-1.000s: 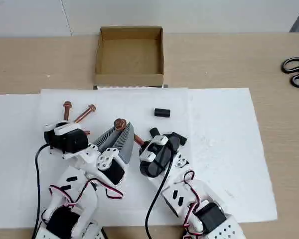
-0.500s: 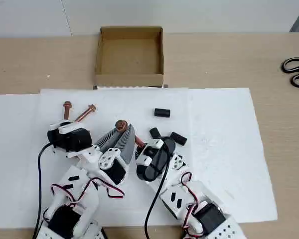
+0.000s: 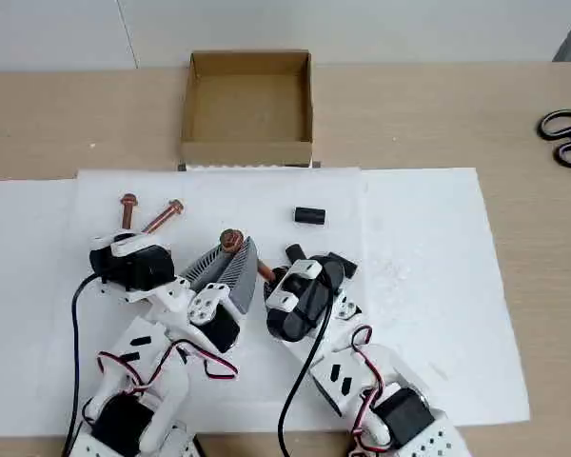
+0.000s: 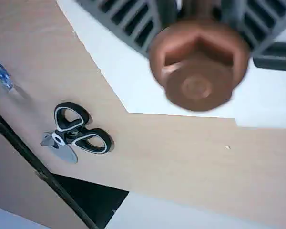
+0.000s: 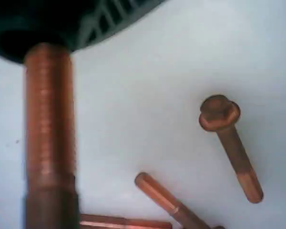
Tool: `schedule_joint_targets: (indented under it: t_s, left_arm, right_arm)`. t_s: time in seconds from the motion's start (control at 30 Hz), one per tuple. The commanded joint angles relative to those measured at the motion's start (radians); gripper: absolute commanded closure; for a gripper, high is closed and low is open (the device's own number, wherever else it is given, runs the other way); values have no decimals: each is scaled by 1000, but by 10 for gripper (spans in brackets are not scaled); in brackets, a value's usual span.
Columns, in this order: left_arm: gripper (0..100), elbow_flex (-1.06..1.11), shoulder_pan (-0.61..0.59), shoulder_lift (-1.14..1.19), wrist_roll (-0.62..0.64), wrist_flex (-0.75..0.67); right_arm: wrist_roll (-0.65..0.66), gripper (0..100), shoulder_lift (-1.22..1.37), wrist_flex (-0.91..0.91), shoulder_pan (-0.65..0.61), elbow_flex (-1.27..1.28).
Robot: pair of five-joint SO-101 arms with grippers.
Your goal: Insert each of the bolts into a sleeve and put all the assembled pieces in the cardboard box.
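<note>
Change: right arm (image 3: pixel 303 290) is brought forward again after a short pull-back, and its wrist is now set close beside the left gripper (image 3: pixel 236 248). Two near sleeves (image 3: pixel 293 252), uncovered half a second ago, are partly hidden under that wrist again. Left gripper is shifted only a little. Far sleeve (image 3: pixel 309 215) and loose bolts (image 3: pixel 127 209) are left where they were.

Meaning, as a judgement: mating of bolt and sleeve is being lined up, and no insertion can be confirmed. No assembled piece is seen in the cardboard box (image 3: pixel 247 152), so most of the task is still to be done.

Pose: left arm is held low over the white paper (image 3: pixel 428 286), jaws clamped on the held bolt (image 3: pixel 230 238) just below its head. The shaft is pointed toward the right arm. In the right wrist view that shaft is seen coming up from the bottom edge, its tip at the mouth of a dark sleeve by the right gripper's ribbed finger. Right arm is bent low, wrist angled at the shaft; whether its jaws are wide or narrow cannot be told.
</note>
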Motion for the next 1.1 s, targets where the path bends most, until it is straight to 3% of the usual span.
schedule_joint_targets:
  t_s: [0.0, 0.33, 0.53, 0.77, 1.07]
  left_arm:
    - [994, -2, 5, -9, 3, 2]
    - [994, 25, 44, -11, 3, 15]
    - [994, 21, 55, -12, 0, 132]
    - [994, 24, 169, -14, -94, 313]
    - [991, 77, 167, -14, -184, 285]
  right_arm:
    - [-5, 997, -22, -33, 8, -74]
    - [-6, 997, -22, -31, -51, -83]
    - [-2, 997, -21, -33, -50, -123]
    - [0, 997, -21, -33, -50, -181]
    - [0, 997, -21, -33, -48, -187]
